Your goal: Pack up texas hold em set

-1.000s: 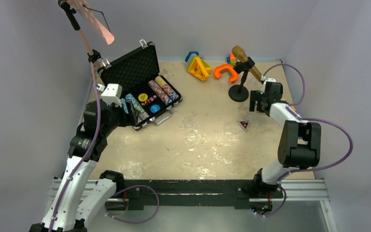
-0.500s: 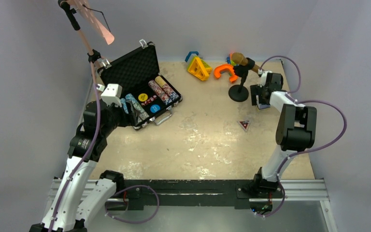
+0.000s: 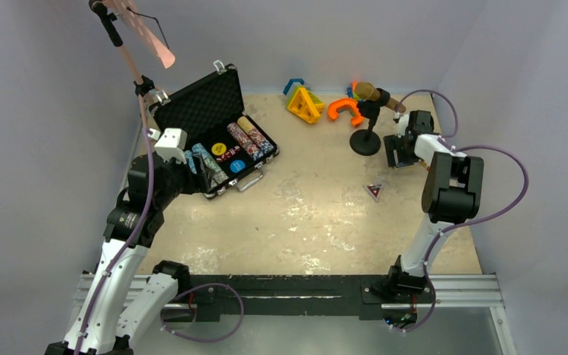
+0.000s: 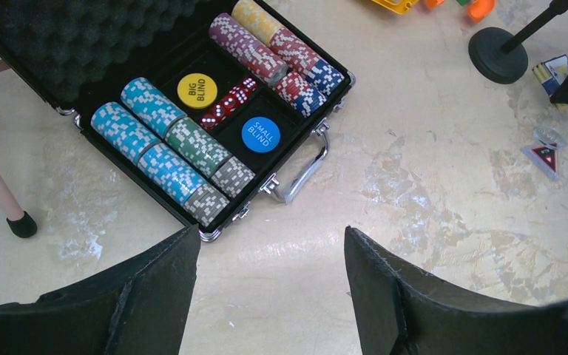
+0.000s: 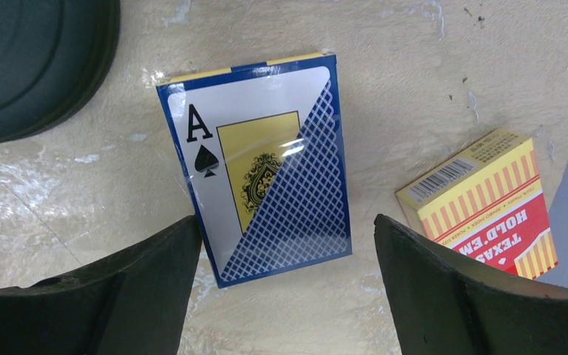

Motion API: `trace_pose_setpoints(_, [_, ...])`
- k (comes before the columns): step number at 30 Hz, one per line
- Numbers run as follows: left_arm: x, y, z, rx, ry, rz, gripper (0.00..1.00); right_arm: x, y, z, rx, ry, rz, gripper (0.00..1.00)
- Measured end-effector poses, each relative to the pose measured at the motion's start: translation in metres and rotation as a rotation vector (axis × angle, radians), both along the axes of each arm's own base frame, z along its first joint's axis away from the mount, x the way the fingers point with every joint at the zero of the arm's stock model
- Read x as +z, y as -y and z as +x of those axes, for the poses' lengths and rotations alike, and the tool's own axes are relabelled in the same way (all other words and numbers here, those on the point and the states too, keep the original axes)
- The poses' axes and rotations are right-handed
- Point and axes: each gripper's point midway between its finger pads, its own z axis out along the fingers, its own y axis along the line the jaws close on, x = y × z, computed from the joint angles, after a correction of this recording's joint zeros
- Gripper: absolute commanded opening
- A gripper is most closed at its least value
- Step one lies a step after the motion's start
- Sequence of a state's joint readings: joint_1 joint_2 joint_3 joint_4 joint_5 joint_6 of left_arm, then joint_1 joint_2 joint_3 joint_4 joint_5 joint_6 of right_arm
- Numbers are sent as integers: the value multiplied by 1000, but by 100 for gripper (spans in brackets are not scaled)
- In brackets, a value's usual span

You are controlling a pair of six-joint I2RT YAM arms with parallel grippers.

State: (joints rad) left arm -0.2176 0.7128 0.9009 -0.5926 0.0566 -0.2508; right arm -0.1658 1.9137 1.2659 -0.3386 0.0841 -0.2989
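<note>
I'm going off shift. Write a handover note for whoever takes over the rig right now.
Left gripper: open, empty, hovering in front of the open black silver-cornered briefcase.
Right gripper: open, poised over the blue ace-of-spades card deck, not gripping.
Done: multicoloured poker chips, blind discs and dice lie in the case.
Left: pack the blue deck and the red-and-yellow card box, then shut and latch the case.

The scuffed beige table [image 3: 303, 222] carries an open black briefcase [image 3: 203, 107] at its far left, plastic toy shapes [image 3: 305, 103] by the back edge and a microphone stand [image 3: 364, 142]. Beside the stand's base lie a blue card deck [image 5: 266, 163] and a red-and-yellow card deck [image 5: 488, 200], slightly apart. A small red-and-black triangle [image 3: 373, 191] lies nearer.
</note>
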Motion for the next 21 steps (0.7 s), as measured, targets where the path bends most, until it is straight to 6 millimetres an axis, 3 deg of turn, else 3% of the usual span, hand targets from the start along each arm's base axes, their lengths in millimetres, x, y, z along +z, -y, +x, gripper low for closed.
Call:
trace_pose_setpoints(11, [0,-1,0,4,1,2,75,-2,2,1,27,-54,-11,77])
trace_pose_setpoints(14, [-2,-2,1,9,-3,5,75,-3,2,2,33,-73,-10,68])
trace_pose_setpoints(16, [-4,-2,1,12,-7,7,75,-2,2,2,37,-84,-11,45])
trace_pose_setpoints(17, [-4,-2,0,12,-8,8,75,-2,2,1,39,-87,-11,39])
trace_pose_setpoints(21, [-6,-2,0,12,-12,9,75,-2,0,1,55,-91,-2,28])
